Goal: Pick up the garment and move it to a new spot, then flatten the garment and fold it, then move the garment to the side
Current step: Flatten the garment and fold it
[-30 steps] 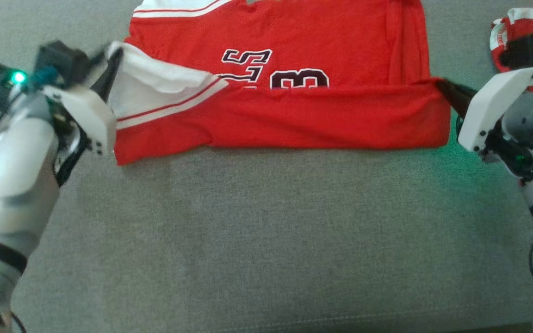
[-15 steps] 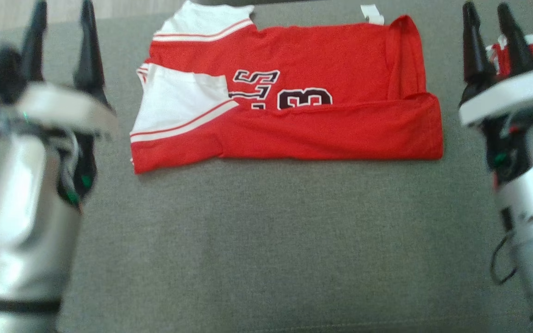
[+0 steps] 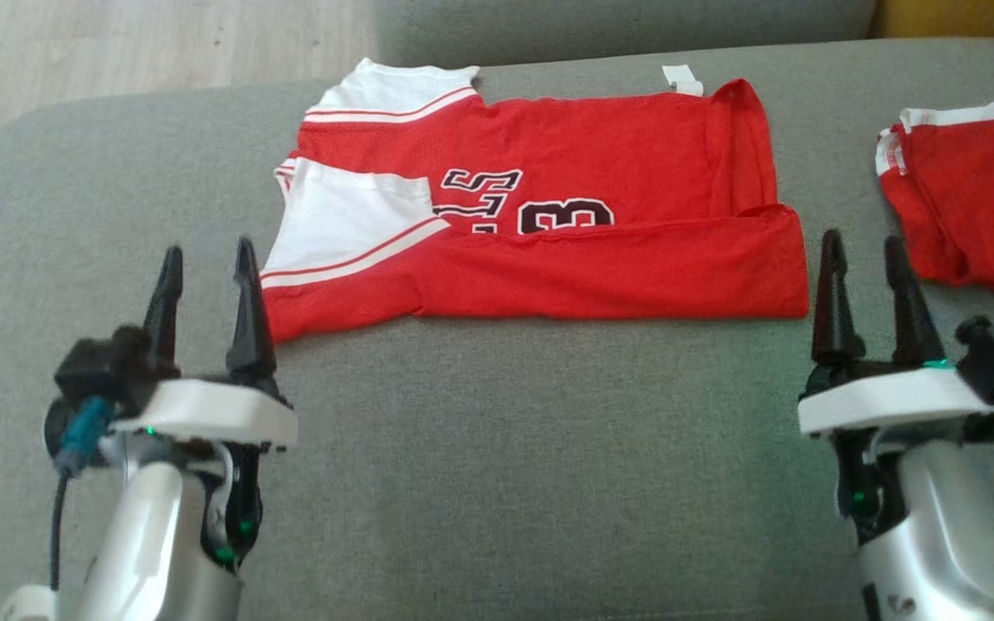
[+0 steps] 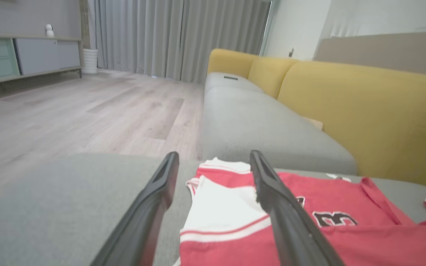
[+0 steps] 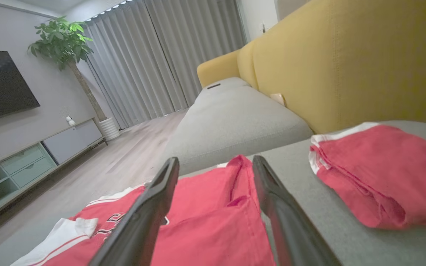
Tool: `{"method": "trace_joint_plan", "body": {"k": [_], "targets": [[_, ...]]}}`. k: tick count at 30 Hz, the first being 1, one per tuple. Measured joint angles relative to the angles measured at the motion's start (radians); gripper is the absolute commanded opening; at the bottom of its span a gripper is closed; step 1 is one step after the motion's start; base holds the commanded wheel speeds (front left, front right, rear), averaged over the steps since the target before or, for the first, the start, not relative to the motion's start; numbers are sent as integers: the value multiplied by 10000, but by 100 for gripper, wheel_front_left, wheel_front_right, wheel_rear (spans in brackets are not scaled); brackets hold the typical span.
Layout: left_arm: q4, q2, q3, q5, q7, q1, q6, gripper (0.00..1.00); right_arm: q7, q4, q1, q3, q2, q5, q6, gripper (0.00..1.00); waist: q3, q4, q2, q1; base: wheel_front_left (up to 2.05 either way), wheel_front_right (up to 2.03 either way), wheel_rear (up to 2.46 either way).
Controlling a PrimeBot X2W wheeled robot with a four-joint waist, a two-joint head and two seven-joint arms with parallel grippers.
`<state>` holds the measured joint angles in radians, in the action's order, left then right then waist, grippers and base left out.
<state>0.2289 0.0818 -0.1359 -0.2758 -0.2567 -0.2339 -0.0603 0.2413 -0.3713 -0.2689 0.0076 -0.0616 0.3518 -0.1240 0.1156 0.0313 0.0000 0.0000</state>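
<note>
Left gripper, right gripper: both open, empty, lower corners. They flank the half-folded shirt, likely lining up another fold.

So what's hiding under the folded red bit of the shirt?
The black number and letters poke out past the fold; their remaining parts are covered by it.

Soft, even daylight — faint shadows, slight overall softness, wide-angle stretching at wrist-view edges.
</note>
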Motion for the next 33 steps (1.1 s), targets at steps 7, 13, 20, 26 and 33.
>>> {"method": "trace_joint_plan", "body": {"k": [7, 13, 20, 26, 33], "targets": [[1300, -94, 226, 616, 0, -30, 267, 100, 67, 111, 89, 336, 59, 121, 0, 100, 359, -247, 0, 0, 0, 0, 0], [3398, 15, 221, 1005, 2, -990, 311, 100, 65, 267, -274, 527, 69, 119, 0, 100, 822, -521, 0, 0, 0, 0, 0], [5764, 313, 249, 1170, 12, -2204, 19, 100, 46, 407, -473, 848, 71, 182, 0, 100, 1229, -911, 0, 0, 0, 0, 0], [7058, 456, 209, 1177, 188, -2917, 8, 100, -40, 435, -475, 878, 69, 222, 0, 100, 1340, -1176, 0, 0, 0, 0, 0], [7630, 326, -40, 1177, 117, -3417, 291, 0, -583, 6, -493, 541, 71, -69, 0, 100, 1309, -1069, 0, 0, 0, 0, 0]]}}
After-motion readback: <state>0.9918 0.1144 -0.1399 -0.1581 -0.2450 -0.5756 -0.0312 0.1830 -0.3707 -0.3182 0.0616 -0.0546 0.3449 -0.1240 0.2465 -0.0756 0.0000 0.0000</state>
